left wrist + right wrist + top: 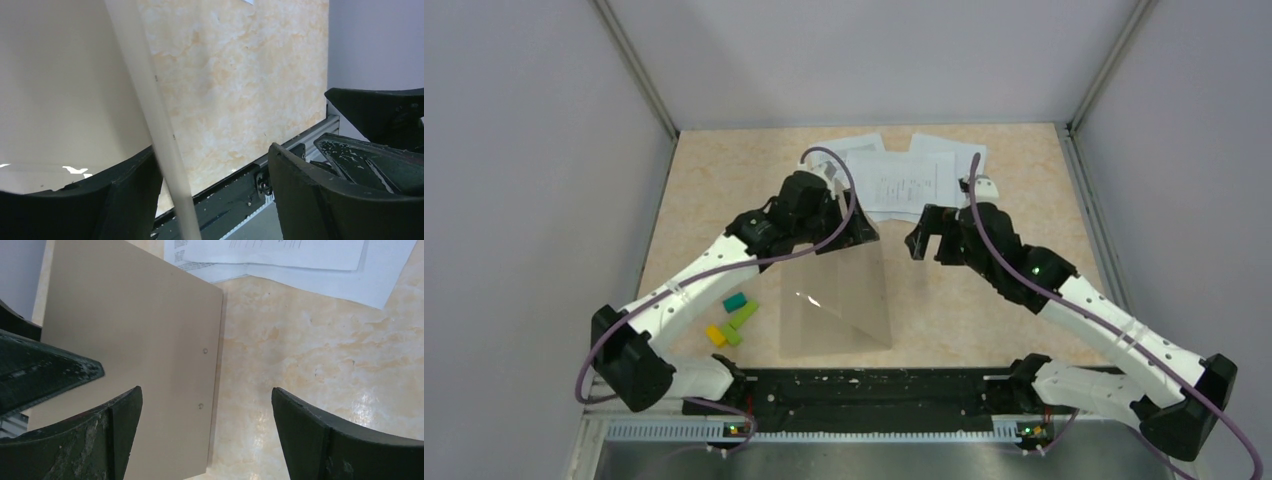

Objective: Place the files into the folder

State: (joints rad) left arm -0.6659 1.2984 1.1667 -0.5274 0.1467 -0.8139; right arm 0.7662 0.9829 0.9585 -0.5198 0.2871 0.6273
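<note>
Folder (834,300): a tan-brown folder is shown at the middle of the table (714,200), near its front edge. One cover is raised at a slant, and 2 small metal studs are seen near its edge in the right wrist view (135,340).

Files (904,175): white printed sheets are laid flat and overlapping at the far edge of the table, just beyond the folder and outside it. Lines of text are legible on them in the right wrist view (280,250).

Left gripper (854,232): it is placed at the raised cover's far edge. In the left wrist view (211,150) the cover's edge (165,145) is seen between the 2 fingers, touching 1 finger (125,200). The jaws are held apart, and bare tabletop is visible in the gap to the other finger.

Right gripper (929,240): it is suspended above bare tabletop just right of the folder, near the files. In its own view (206,390) the jaws are spread wide and nothing is held.

Coloured blocks (732,320): a small cluster is shown on the table to the left of the folder, well apart from the files.
</note>
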